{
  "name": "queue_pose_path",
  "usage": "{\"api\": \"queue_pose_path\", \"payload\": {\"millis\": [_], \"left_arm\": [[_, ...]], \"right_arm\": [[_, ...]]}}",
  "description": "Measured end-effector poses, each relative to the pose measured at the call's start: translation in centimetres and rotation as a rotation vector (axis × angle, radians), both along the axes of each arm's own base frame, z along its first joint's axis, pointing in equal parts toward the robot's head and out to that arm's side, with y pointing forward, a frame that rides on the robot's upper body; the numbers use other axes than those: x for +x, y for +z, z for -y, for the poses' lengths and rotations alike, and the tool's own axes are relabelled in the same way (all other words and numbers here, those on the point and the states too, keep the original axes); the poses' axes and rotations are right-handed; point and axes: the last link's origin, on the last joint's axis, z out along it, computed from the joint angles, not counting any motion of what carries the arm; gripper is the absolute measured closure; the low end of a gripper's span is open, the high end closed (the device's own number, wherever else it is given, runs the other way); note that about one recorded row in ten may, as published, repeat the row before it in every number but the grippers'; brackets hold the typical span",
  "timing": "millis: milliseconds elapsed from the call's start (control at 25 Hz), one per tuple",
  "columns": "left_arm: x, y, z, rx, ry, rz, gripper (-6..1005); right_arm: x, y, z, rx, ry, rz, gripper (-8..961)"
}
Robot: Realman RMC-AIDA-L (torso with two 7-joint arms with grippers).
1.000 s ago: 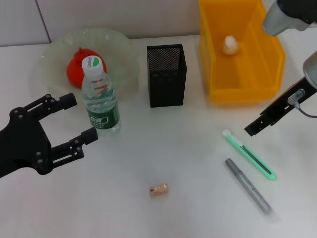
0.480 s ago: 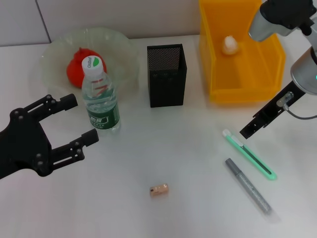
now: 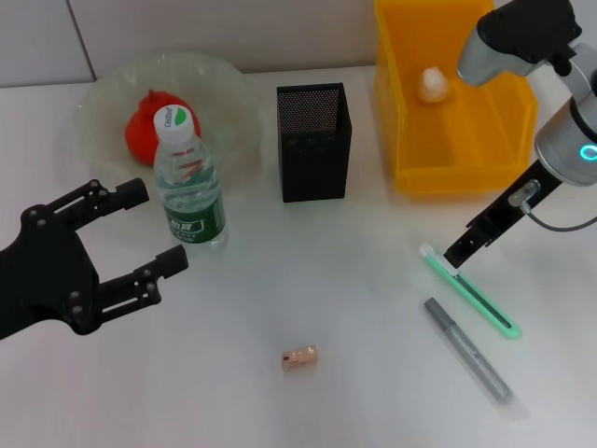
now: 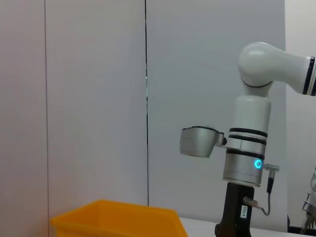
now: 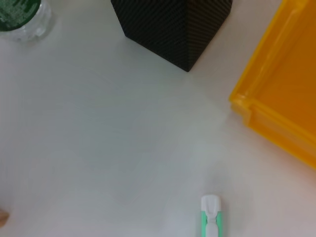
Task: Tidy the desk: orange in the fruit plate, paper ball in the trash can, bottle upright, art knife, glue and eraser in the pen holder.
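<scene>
The orange (image 3: 145, 133) lies in the pale-green fruit plate (image 3: 95, 105) at the back left. In front of the plate the bottle (image 3: 188, 185) stands upright. My left gripper (image 3: 154, 227) is open beside the bottle, holding nothing. The black mesh pen holder (image 3: 314, 142) stands mid-table. The paper ball (image 3: 431, 85) sits inside the yellow trash can (image 3: 457, 177). My right gripper (image 3: 459, 254) hovers over the white end of the green art knife (image 3: 474, 294) (image 5: 210, 219). The grey glue stick (image 3: 466, 350) lies beside the knife. The tan eraser (image 3: 299, 357) lies near the front.
The right wrist view shows the pen holder (image 5: 177, 27), a corner of the trash can (image 5: 276, 103) and the bottle's base (image 5: 19, 17). In the left wrist view, the right arm (image 4: 247, 148) rises behind the trash can's rim (image 4: 118, 217).
My right gripper has moved left and down a little, nearer the white end of the art knife. The left arm has barely shifted.
</scene>
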Motion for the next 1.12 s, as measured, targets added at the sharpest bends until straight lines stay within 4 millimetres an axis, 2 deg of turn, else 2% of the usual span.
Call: {"api": "queue_pose_path", "payload": {"millis": [1120], "left_arm": [[0.1, -0.4, 0.1, -0.015, -0.013, 0.005, 212]], "right_arm": [[0.2, -1.8, -0.4, -0.032, -0.032, 0.032, 346]]}}
